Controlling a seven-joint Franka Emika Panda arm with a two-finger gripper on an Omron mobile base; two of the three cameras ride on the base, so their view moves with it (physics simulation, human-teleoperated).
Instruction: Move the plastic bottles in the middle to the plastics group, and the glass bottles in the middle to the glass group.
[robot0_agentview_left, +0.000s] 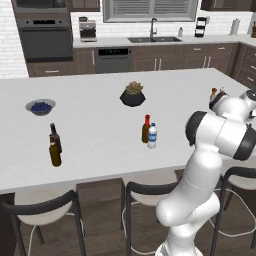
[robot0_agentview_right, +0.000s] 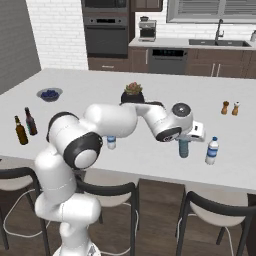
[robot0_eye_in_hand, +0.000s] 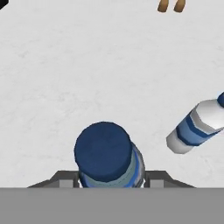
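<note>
Jaws clamp the teal-blue translucent plastic bottle (robot0_agentview_right: 184, 148) just beside the clear blue-capped water bottle (robot0_agentview_right: 212, 150); red-capped amber glass bottle (robot0_agentview_left: 146, 129) and white-labelled plastic bottle (robot0_agentview_left: 152, 136) left mid-desk.

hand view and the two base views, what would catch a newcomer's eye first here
First the white arm stretched over the island counter, its pincer closed on a teal-blue bottle standing next to the clear blue-capped water bottle near the counter's right end. In the middle, a red-capped amber bottle and a clear white-labelled bottle stand close together. Two dark-topped brown bottles stand at the left.
</note>
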